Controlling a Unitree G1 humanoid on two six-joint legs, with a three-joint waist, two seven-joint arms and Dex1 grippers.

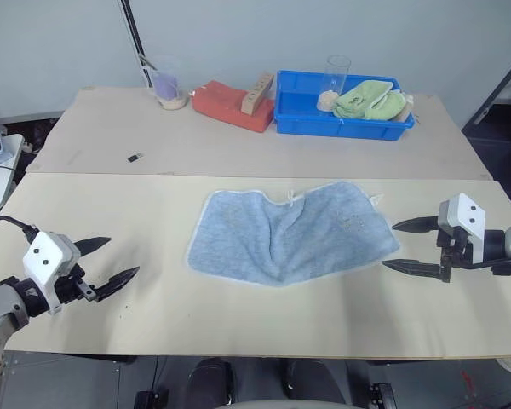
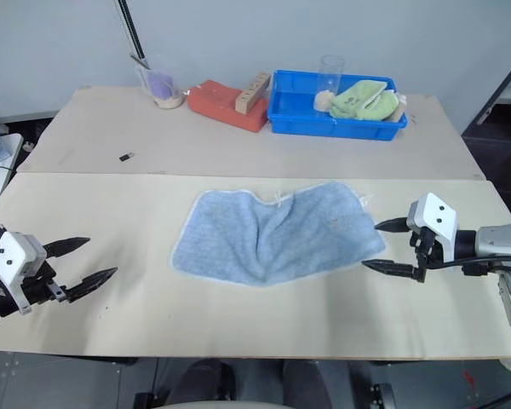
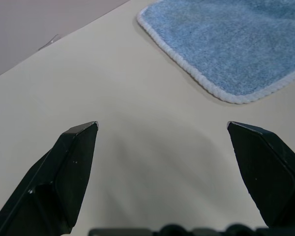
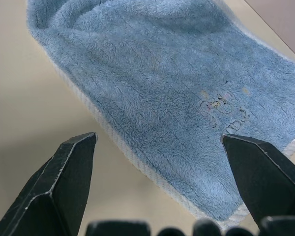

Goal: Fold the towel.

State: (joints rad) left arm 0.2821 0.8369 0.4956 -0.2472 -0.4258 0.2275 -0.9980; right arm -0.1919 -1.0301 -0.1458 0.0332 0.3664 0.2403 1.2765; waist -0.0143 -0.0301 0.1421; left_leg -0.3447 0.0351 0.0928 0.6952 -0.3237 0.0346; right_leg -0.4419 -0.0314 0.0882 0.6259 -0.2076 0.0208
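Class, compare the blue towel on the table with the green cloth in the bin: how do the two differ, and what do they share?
The blue towel lies spread out on the near table, rumpled at its far edge; the green cloth sits bunched up. The towel lies on the bare tabletop, the cloth inside the blue bin at the far side. The towel covers far more surface. Both are soft fabric, and neither is held.

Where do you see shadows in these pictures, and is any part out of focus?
Left eye view: soft, even light, with faint shadows in the creases of the towel. Left wrist view: a faint curved shadow lies on the table between the open jaws, and the towel's white edging is sharp. Right wrist view: the terry pile is crisp, with a narrow shadow along the towel's near edge.
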